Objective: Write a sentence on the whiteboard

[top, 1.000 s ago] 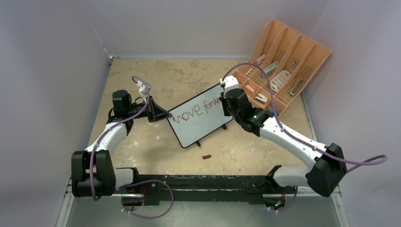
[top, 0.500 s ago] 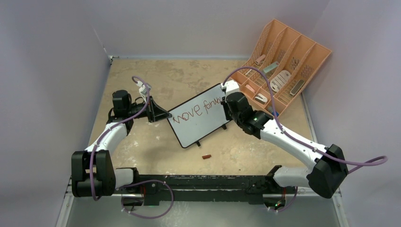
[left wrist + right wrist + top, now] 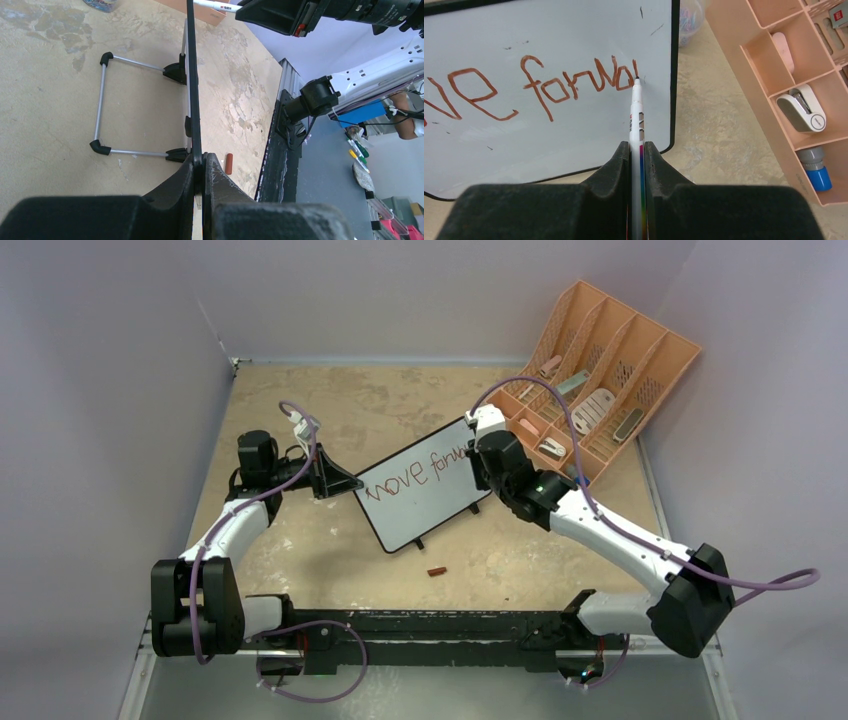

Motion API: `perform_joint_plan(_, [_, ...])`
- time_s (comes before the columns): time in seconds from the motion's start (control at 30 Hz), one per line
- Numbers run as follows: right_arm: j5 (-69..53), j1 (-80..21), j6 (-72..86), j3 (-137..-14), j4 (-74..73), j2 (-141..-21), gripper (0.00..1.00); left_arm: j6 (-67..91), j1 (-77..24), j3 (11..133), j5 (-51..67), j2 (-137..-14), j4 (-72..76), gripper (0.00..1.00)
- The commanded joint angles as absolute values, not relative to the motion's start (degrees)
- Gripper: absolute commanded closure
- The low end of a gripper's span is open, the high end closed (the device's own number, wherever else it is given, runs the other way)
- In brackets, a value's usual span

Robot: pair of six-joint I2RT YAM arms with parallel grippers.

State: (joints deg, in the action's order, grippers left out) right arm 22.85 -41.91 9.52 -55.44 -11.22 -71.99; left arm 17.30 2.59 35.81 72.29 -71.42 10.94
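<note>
Whiteboard [image 3: 415, 500] unmoved, left tool [image 3: 199, 165] clamped on its edge, right tool [image 3: 637, 148] gripping marker [image 3: 636, 105], barely shifted since.

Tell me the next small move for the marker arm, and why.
Probably draw one short stroke to finish the letter begun after "forwa". The marker tip sits on the whiteboard at that lone stroke, the right gripper grips the marker, the left gripper clamps the board's edge, and little white is left before the frame.
</note>
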Motion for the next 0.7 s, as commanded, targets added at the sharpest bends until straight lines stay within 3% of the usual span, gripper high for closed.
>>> perform_joint_plan(0.0, [22.6,-41.6,8.6,-59.2,-8.8,-72.5,1.0,14.4,2.4,37.3,72.1,-72.0,10.1,1.0])
perform_joint_plan(0.67, [24.6,-40.8,8.4,-59.2,-7.6,-73.0,1.0,14.2,2.3,37.3,72.2,-72.1,10.1,1.0])
